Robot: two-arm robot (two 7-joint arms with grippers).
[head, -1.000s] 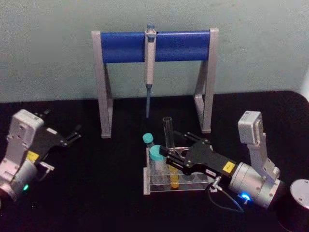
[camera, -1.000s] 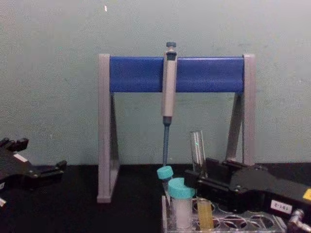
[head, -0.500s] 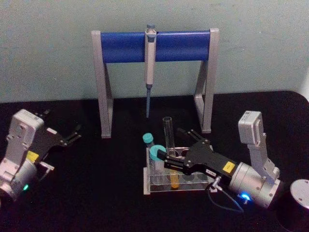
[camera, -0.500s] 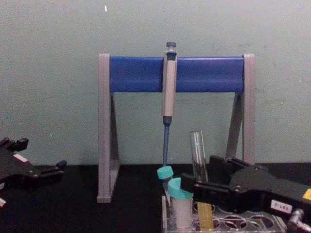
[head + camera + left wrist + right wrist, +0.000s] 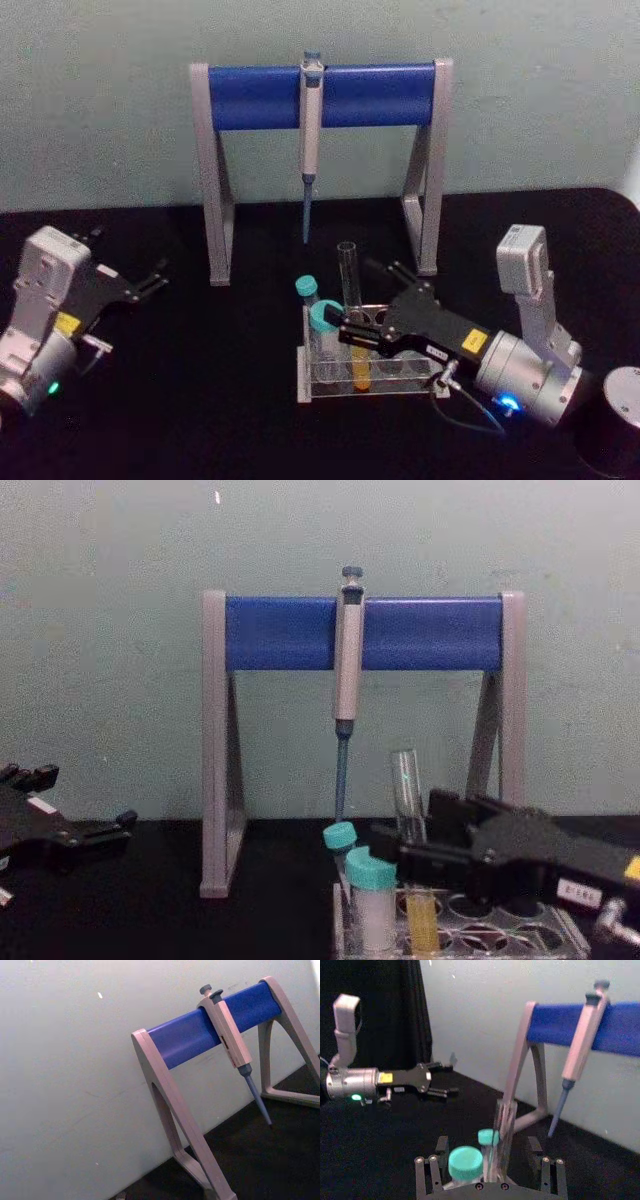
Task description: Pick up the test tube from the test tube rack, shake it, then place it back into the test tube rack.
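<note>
Compared with one second ago, the right gripper (image 5: pixel 352 333) has stayed beside the test tube (image 5: pixel 350 300) and its fingers have spread; the tube and the test tube rack (image 5: pixel 400 388) have not shifted.

Step in hand: release and withdraw. The tube stands upright in a front-row hole of the rack, at lower centre of the head view, its yellow-orange liquid low in the rack and its clear upper half rising above the gripper. Two teal-capped vials (image 5: pixel 322 322) stand just beside it, on its left in the frame.

Procedure:
1. Centre the tube between the fingers before backing away.
2. Keep the near finger clear of the vials.
3. Keep the fingers open and back away, so the tube stays in its hole.

Gripper state: fully open, one finger on each side of the tube in the right wrist view. Contact with the glass appears just ended, though the chest view is partly blocked.

The left gripper (image 5: pixel 150 280) is parked at left of frame, open and empty, over the desk (image 5: pixel 200 400).
</note>
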